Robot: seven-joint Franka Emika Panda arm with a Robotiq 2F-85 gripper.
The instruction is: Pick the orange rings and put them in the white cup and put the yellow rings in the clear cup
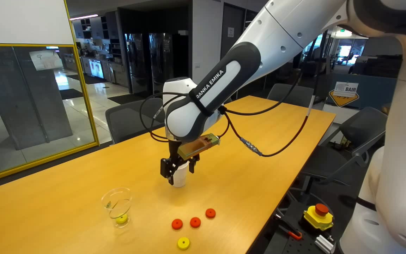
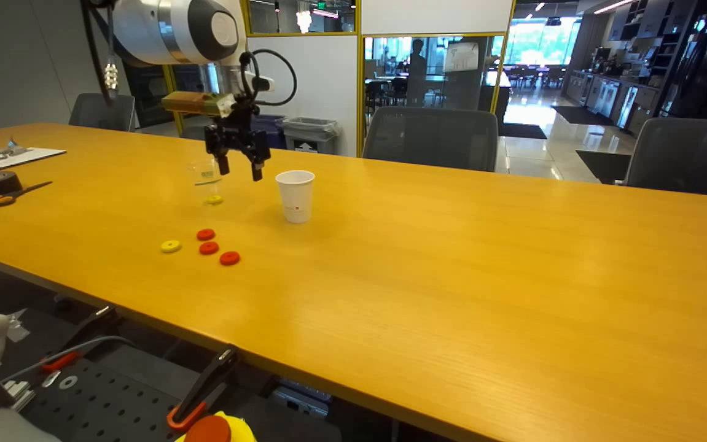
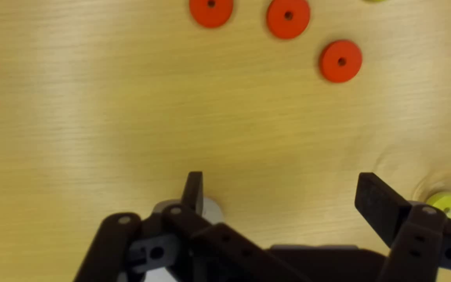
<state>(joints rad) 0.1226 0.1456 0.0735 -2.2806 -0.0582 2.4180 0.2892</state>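
Orange sorting unfinished: three orange rings [image 2: 209, 249] loose on table [image 2: 482, 276]. Step in hand likely fetching; next move calls for going nearer, lowering over one ring, pinching its edges. Pincer [image 2: 241, 172] spread wide, grasping nothing, above table. Rings nearer and lower than pincer in both exterior views; loose yellow ring [image 2: 171, 248] near them. White cup [image 2: 296, 197] just right of pincer in an exterior view, inside hidden. Second yellow ring [image 1: 122, 219] inside clear cup [image 1: 117, 205].

The glossy white, rounded arm [image 1: 278, 35], upper right in an exterior view, has black trim [image 1: 250, 53], white "RANKA EMIKA" lettering [image 1: 210, 84], black cables [image 1: 248, 114] and a black two-fingered gripper [image 1: 181, 176].
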